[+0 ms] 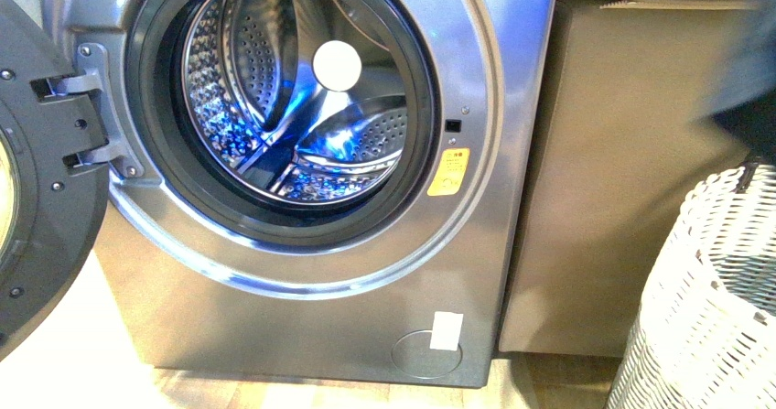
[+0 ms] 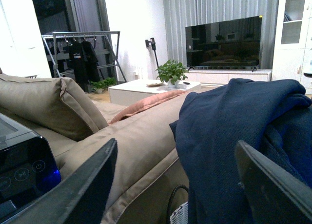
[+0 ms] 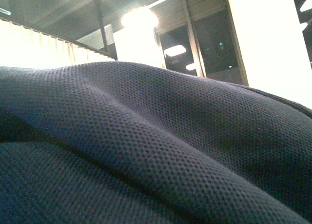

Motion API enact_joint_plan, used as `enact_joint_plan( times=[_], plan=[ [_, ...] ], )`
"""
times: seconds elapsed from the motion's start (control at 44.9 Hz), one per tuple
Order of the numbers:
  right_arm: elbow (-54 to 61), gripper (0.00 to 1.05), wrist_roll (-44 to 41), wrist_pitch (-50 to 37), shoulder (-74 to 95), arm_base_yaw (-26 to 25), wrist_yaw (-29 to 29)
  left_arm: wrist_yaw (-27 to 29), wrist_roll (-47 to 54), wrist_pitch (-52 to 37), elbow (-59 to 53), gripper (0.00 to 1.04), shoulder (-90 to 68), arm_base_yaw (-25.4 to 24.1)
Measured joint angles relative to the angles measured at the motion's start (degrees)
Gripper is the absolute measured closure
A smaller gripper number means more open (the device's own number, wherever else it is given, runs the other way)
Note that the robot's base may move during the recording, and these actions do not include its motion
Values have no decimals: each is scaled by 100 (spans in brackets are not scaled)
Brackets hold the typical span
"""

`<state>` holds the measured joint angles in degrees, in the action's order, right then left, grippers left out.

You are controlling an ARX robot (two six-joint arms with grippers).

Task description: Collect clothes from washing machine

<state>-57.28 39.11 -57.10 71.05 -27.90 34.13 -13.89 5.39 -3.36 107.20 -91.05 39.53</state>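
The washing machine (image 1: 302, 272) stands with its door (image 1: 41, 171) swung open to the left. Its steel drum (image 1: 293, 107) shows no fabric inside. The clothes (image 2: 234, 126), a dark navy garment, hang in folds from my right gripper in front of the taupe sofa, between and beyond the two fingers of my open left gripper (image 2: 178, 190), which touch nothing. In the right wrist view the clothes (image 3: 146, 136) fill almost the whole picture and hide the fingers of my right gripper, which is shut on them. A dark blur (image 1: 746, 107) shows at the front view's right edge.
A woven white basket (image 1: 705, 308) stands at the lower right, beside the taupe sofa (image 1: 622, 171). A black control panel with blue-lit buttons (image 2: 24, 165) sits close to the left gripper. Behind the sofa are a coffee table (image 2: 146, 90), a television and a clothes rack.
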Motion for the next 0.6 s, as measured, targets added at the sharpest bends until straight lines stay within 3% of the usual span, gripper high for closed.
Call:
enact_joint_plan(
  times=[0.156,0.4,0.601],
  plan=[
    [83,99,254,76,-114,-549,455,-2,9,0,0,5,0,2],
    [905,99,-87,525,-452,-1060,1272,-2,9,0,0,6,2,2],
    [1497,99,-1132,1416,-116,-1228,1307,-2,9,0,0,6,2,2]
  ],
)
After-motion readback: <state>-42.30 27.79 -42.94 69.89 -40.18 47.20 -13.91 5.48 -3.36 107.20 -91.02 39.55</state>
